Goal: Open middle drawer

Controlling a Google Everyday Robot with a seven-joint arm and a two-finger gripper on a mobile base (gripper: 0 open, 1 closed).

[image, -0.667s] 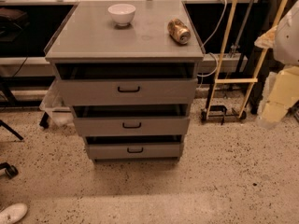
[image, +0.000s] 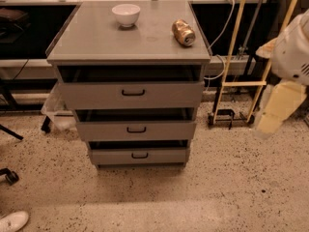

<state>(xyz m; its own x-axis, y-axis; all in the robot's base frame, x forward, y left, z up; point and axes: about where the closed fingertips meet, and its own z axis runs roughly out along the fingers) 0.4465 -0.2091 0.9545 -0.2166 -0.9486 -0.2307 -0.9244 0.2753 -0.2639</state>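
The middle drawer (image: 164,130) sits in a grey cabinet (image: 96,42), between the taller-fronted top drawer (image: 91,95) and the narrower bottom drawer (image: 161,155). Its front is a low, plain grey panel with a small black bracket handle (image: 136,129) at its centre. A dark gap shows just above the panel, under the top drawer.

The gripper (image: 273,112) hangs at the right edge of the view, a pale cream shape below the arm's white body (image: 292,52) — well apart from the cabinet and touching nothing. It is open; it holds nothing that shows.

The drawer's front faces the camera and its long axis runs left to right, the handle lying level along it. On the cabinet top stand a white bowl (image: 126,14) and, to its right, a gold can (image: 183,32) on its side — both well above the drawer.
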